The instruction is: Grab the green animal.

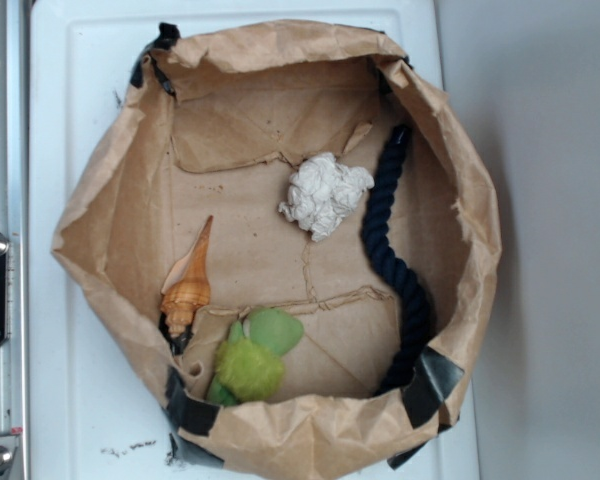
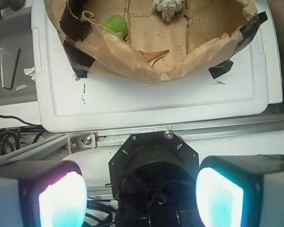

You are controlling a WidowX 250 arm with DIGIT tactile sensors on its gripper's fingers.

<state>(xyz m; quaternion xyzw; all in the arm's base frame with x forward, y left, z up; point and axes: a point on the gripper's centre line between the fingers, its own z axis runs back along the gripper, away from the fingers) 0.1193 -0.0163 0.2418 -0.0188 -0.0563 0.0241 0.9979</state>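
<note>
Your target, the green animal [image 1: 248, 368], lies on the floor of the brown paper basket [image 1: 100, 190], at its near rim, close to the black-taped corner. The orange seashell [image 1: 188, 290] sits just beside it; the crumpled paper ball [image 1: 326, 195] and the dark rope [image 1: 395, 250] lie well apart from it. In the wrist view only a sliver of the green animal [image 2: 116, 22] shows above the folded paper wall.

The gripper [image 2: 141, 198] hangs outside the basket, over the white tray [image 2: 146, 104] and the rail. Its jaws are spread wide, with nothing between the pads [image 2: 61, 201].

Assessment: the toy looks light, soft and compressible, unlikely to slip or break. Take hold across the fuzzy body, not the smooth pale flap, which may fold away. Watch the paper wall and the shell on approach.
</note>
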